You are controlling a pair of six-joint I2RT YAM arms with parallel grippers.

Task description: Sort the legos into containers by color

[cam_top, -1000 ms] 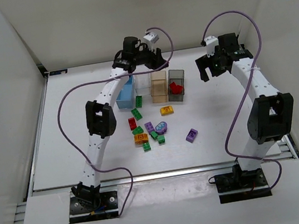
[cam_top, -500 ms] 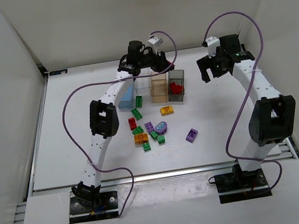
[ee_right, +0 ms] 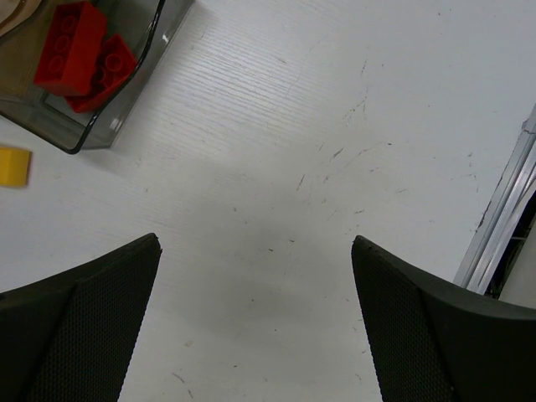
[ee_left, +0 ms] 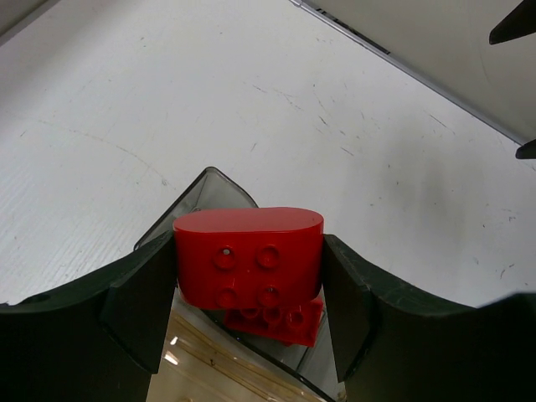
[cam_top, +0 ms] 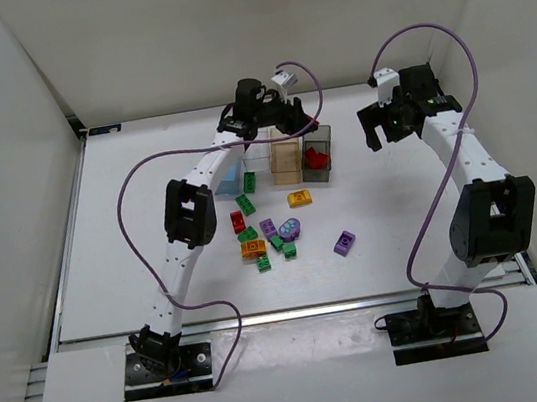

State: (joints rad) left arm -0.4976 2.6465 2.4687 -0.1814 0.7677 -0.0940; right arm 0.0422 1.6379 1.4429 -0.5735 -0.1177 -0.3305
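Left of the grey bin (cam_top: 324,136) stand the blue bin (cam_top: 228,180), clear bin (cam_top: 258,160) and peach bin (cam_top: 286,161); I cannot make out their contents. The left gripper (ee_left: 249,276) clamps a red brick (ee_left: 249,247), its long axis running finger to finger, directly above the grey bin, which holds other red bricks (ee_right: 79,54). Loose bricks (cam_top: 268,233) lie on the table (cam_top: 153,238) in front of it. Right of it, the right gripper (ee_right: 255,243) hangs open and empty.
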